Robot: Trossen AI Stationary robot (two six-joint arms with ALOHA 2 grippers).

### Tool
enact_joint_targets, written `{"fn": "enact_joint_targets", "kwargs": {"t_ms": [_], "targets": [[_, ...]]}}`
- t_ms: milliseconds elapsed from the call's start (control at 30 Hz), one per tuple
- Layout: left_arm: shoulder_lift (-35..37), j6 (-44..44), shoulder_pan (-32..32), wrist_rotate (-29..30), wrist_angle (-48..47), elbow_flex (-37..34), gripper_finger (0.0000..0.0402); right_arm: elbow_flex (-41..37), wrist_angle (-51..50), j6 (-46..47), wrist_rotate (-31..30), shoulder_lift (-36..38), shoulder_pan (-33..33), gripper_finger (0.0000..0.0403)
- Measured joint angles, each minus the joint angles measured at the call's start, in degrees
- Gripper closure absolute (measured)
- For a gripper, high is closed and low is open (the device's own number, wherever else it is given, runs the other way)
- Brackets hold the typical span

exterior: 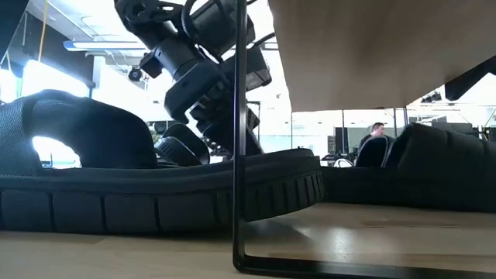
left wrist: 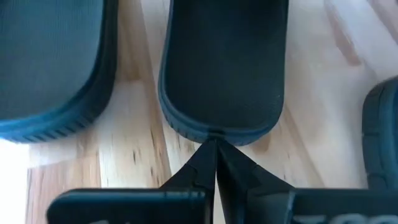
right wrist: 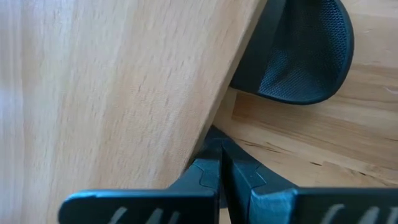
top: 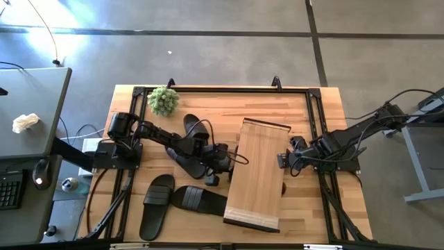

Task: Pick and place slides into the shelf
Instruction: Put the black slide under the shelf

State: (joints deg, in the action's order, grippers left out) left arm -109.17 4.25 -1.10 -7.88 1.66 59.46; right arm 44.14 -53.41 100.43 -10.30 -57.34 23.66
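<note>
The shelf (top: 258,173) stands right of the table's middle, its plank top seen from above. Two black slides (top: 156,206) (top: 201,200) lie flat on the table at the near left, and two more lie farther back. My left gripper (left wrist: 216,146) is shut, low beside the shelf's left edge (top: 227,163), with its tips at the end of a slide (left wrist: 221,68). Two more slides (left wrist: 50,62) (left wrist: 382,137) flank that one. My right gripper (right wrist: 219,142) is shut at the shelf's right edge (top: 283,160). A slide's end (right wrist: 298,56) shows under the plank. My left gripper's shut fingertips meet the rounded end of the slide's sole (left wrist: 217,134). The fingers slant down at it and lie in line with its length. The slide lies flat on the table. My right gripper's shut tips stand at the plank's long edge (right wrist: 208,130); I cannot tell whether they touch it.
A small green plant (top: 163,101) stands at the table's far left. A dark frame (top: 222,89) runs along the table's edges. In the low view a slide (exterior: 155,194) lies behind the shelf's thin upright (exterior: 240,155). A person shows far off in the room behind.
</note>
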Motion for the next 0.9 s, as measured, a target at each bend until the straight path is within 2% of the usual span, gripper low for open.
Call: {"fn": "enact_joint_targets", "kwargs": {"t_ms": [200,333,433,533,700,800,900], "targets": [[-1.7,0.0,0.0,0.0,3.4,0.0,0.0401,0.0,0.1,-0.3,0.0,0.0,0.0,0.0403],[-2.8,-1.0,0.0,1.6,1.8,0.0,0.0399,0.0,-1.1,0.1,0.0,0.1,0.0,0.0403],[-2.8,-2.0,0.0,1.9,1.4,0.0,0.0401,2.2,-6.2,0.1,-1.0,0.1,0.8,0.0403],[-2.8,-3.2,0.0,1.9,1.4,0.0,0.0399,6.3,-15.4,1.3,-2.7,0.2,2.8,0.0403],[-2.8,-3.2,0.0,1.9,1.1,0.0,0.0401,12.8,-23.3,1.7,-4.3,0.2,9.5,0.0403],[-2.8,-3.2,0.0,1.9,1.1,0.0,0.0399,13.4,-21.0,3.4,-5.5,0.0,16.4,0.0403],[-2.8,-3.2,0.0,1.9,1.1,0.0,0.04,11.6,-13.5,3.4,-10.7,-1.0,24.7,0.0403]]}}
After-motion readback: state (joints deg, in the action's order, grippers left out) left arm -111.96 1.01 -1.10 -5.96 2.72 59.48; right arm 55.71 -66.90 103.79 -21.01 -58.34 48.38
